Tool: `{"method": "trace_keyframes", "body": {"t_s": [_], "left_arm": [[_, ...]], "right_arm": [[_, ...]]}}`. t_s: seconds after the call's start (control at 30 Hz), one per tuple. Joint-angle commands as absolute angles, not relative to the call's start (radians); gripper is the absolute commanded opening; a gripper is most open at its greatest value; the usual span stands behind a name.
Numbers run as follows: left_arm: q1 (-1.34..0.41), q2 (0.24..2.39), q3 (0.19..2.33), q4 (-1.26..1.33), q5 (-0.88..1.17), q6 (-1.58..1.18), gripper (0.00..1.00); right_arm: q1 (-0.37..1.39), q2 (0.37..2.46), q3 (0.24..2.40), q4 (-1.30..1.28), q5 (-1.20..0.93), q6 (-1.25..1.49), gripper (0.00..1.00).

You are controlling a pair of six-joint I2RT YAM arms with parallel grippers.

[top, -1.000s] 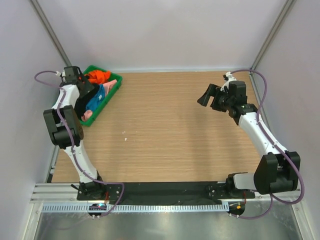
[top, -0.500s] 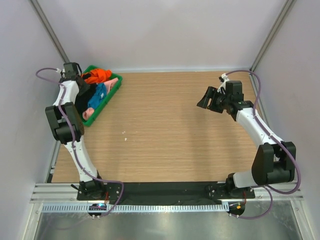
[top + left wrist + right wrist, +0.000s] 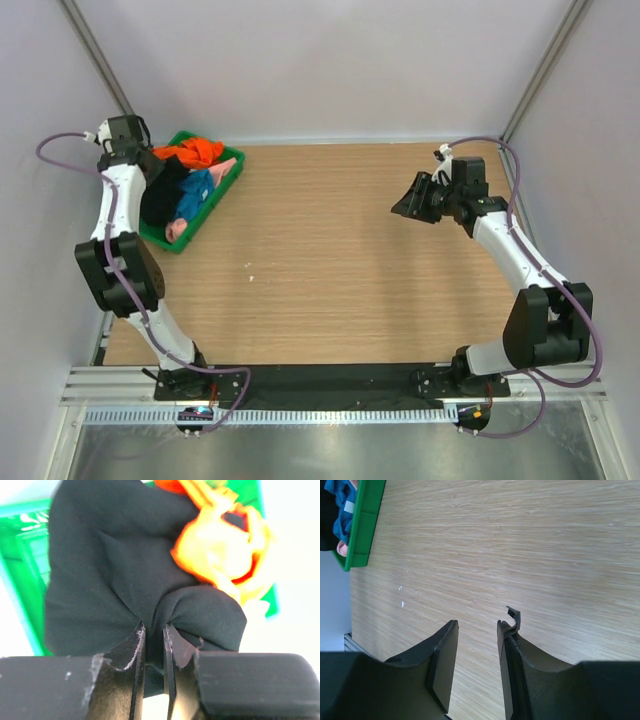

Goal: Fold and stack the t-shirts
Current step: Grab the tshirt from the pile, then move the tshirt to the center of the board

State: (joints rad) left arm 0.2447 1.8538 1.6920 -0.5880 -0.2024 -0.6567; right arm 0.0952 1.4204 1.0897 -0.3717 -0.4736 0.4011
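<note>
Left wrist view: the left fingers [image 3: 139,647] are clenched on a narrow pinch of the black t-shirt [image 3: 100,570], and the cloth puckers into folds right at the tips. Beyond the tips the rest of that shirt lies bunched in the green tray [image 3: 25,555]. The orange t-shirt [image 3: 215,545] lies against it, up and to the right of the fingers. From above, the blue t-shirt [image 3: 195,195] and a pink one [image 3: 177,228] lie in the same tray, on the near side of those fingers.

The right fingers [image 3: 452,650] stand parted with nothing between them, over bare counter [image 3: 340,250] and well apart from the tray, which shows only at the far corner of their view.

The likeliest trouble is the thinness of the grip. Only a small fold is caught, and a large shirt may slide out under its own weight as it is lifted. The orange shirt touches the black cloth and could be dragged over the tray rim with it, landing crumpled on the counter. If the cloth catches on the tray wall, the light tray might tip or skid. The black shirt would also arrive as a wad, with its edges hard for the right fingers to find.

The counter is pale wood grain with a few white specks [image 3: 250,266] and a dark strip [image 3: 330,380] along the near edge by the arm bases. Plain pale walls [image 3: 330,60] and slanted metal posts close it in.
</note>
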Motion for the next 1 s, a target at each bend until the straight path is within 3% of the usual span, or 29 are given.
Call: {"method": "trace_keyframes", "body": {"t_s": [0.0,0.3,0.7,0.97], "left_arm": [[0.249,1.723,1.720,-0.618,-0.250,-0.710,0.00],[0.249,1.629,1.793,-0.661,-0.259,-0.784,0.00],[0.250,1.583,2.074,-0.715,-0.304,-0.842,0.00],[0.249,1.523,2.140,-0.640,-0.258,-0.894,0.00]], "right_arm": [[0.112,1.399,1.149,-0.405,-0.519,0.419,0.44],[0.147,1.358,1.157,-0.443,-0.511,0.416,0.44],[0.158,1.344,1.166,-0.476,-0.517,0.403,0.43],[0.167,1.325,1.177,-0.512,-0.509,0.390,0.44]]}}
